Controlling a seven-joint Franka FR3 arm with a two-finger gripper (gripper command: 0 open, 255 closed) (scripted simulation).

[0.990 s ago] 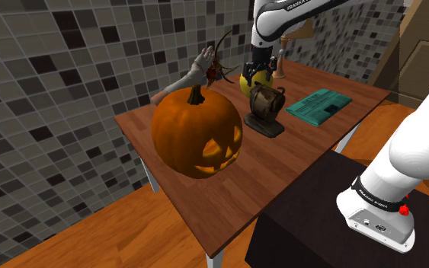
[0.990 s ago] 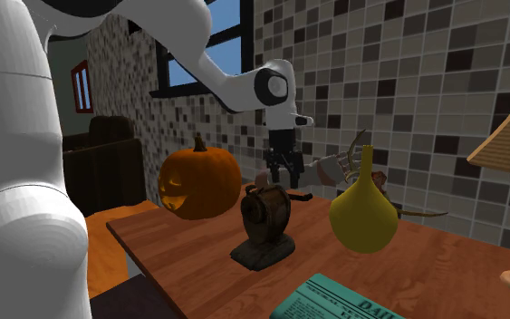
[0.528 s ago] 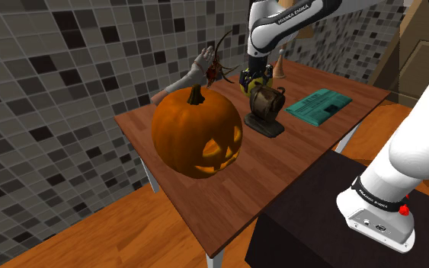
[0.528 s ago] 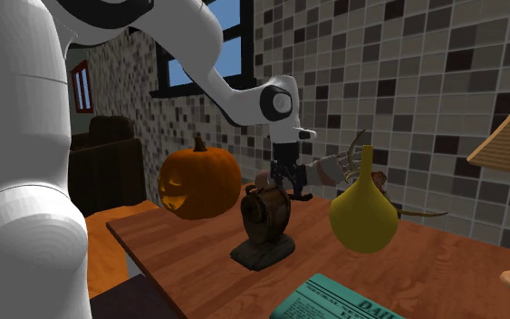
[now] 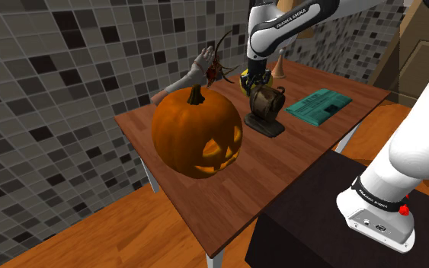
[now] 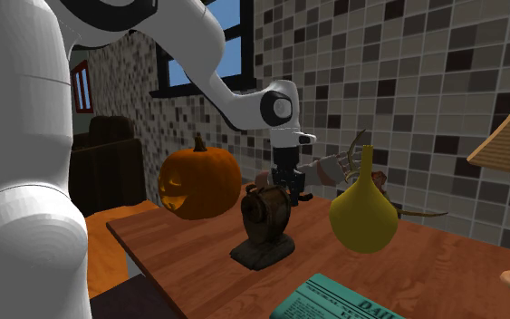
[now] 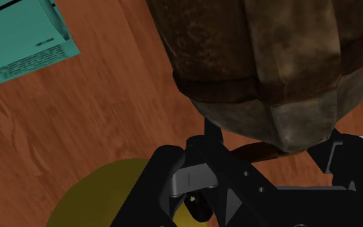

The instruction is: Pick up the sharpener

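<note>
Sits with open hand (image 5: 256, 84) astride the sharpener (image 5: 267, 109); seemingly done approaching, yet to close, grip and lift off the surface (image 5: 205, 205).

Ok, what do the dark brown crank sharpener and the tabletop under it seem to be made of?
The dark brown crank sharpener looks like aged metal: it is dull and mottled with rusty patches, though weathered wood is possible. The reddish-brown table looks like wood with a light sheen, and grain streaks show.
</note>
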